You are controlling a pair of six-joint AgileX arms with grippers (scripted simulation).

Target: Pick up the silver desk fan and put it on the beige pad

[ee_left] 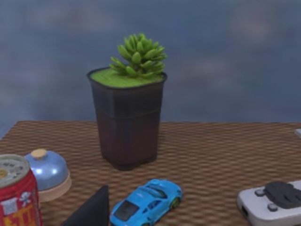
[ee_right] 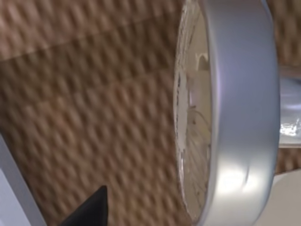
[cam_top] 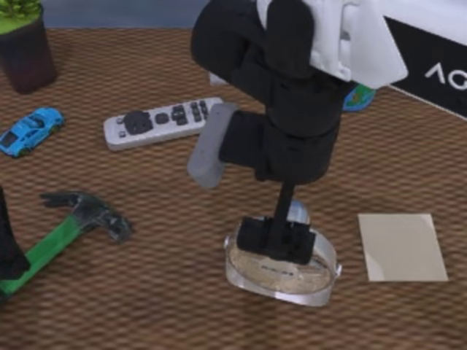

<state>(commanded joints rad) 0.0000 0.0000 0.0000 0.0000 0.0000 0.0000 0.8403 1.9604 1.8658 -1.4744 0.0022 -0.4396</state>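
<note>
The round silver desk fan with its wide shiny metal rim and wire grille face (cam_top: 284, 275) sits near the front middle of the woven brown worktop (cam_top: 146, 306), and our right end effector (cam_top: 279, 244) is down on top of it, black fingers at the rim's far side; we cannot tell from these views whether the fingers have closed on it. In the right wrist view the fan's broad silver rim (ee_right: 242, 108) and grille fill much of the right half of the picture at close range. The thin flat cream-beige square pad (cam_top: 403, 246) lies bare just to the right of the fan, apart from it. Left of the fan lie a green-handled hammer with a dark head (cam_top: 73, 222), and farther back a grey remote control with dark buttons (cam_top: 162, 122), a small blue toy car (cam_top: 31, 130) and a dark pot holding a green succulent (cam_top: 25, 44) in the far left corner. Our left arm is parked at the left edge; its wrist view shows a red drinks can (ee_left: 16, 193) and a blue call bell (ee_left: 47, 172).
</note>
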